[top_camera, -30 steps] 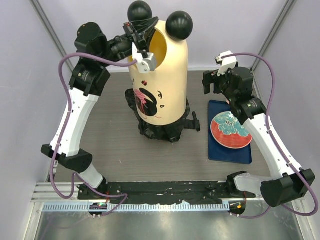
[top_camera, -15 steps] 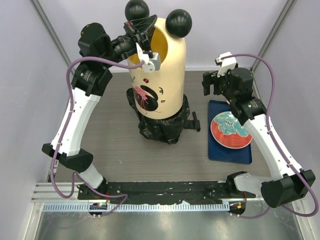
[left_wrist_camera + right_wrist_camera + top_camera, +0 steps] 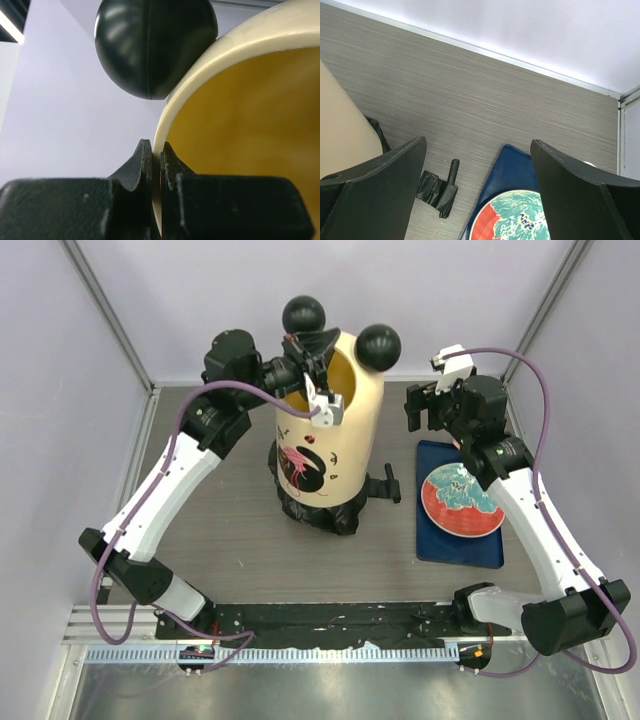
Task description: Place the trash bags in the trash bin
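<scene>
Left gripper [image 3: 154, 150] was clamped tight on the rim of the trash bin [image 3: 335, 440], one finger inside and one outside, close to a black ball ear [image 3: 155, 45]. The trash bags [image 3: 318, 512] sat bunched around the bin's foot, well below that gripper. They might've been partly under the bin, hard to tell. Right gripper [image 3: 420, 408] hung spread wide off to the bin's right, holding nothing.

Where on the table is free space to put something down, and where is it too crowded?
Bare table lies in front of the bin, between the bag at its base and the arm bases, and left of the bin, toward the left wall. Crowded: the strip between bin and tray, where a bag roll lies.
</scene>
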`<control>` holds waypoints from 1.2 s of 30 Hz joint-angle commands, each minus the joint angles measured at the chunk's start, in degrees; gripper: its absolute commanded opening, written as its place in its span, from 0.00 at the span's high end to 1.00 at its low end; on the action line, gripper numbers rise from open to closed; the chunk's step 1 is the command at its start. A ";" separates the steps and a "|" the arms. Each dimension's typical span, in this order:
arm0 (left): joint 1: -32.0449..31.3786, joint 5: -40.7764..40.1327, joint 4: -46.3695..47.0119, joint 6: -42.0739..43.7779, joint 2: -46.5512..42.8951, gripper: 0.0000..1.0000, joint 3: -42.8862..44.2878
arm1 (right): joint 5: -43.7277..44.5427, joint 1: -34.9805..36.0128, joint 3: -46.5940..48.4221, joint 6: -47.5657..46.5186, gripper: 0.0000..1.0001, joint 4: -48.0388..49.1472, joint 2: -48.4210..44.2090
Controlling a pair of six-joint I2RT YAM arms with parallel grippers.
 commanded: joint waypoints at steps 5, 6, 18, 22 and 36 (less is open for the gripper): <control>-1.63 -5.37 8.79 2.58 -16.34 0.78 -20.62 | -4.35 -0.63 -1.07 0.60 0.09 -0.13 -2.48; -1.80 -5.63 8.53 1.78 -17.85 0.73 -22.47 | -5.31 -0.63 -1.16 0.60 0.08 -0.39 -2.57; -11.81 -16.42 -2.37 -1.57 -29.56 0.53 -46.65 | -30.70 -0.63 0.68 -1.42 0.09 -11.64 1.73; -14.10 -20.84 -2.46 -3.93 -26.40 0.57 -45.87 | -33.09 -0.72 -1.42 -1.77 0.12 -14.10 2.79; -14.55 -22.77 -18.27 -22.02 -17.71 0.59 -42.53 | -35.47 -0.63 -2.48 0.51 0.15 -11.74 8.32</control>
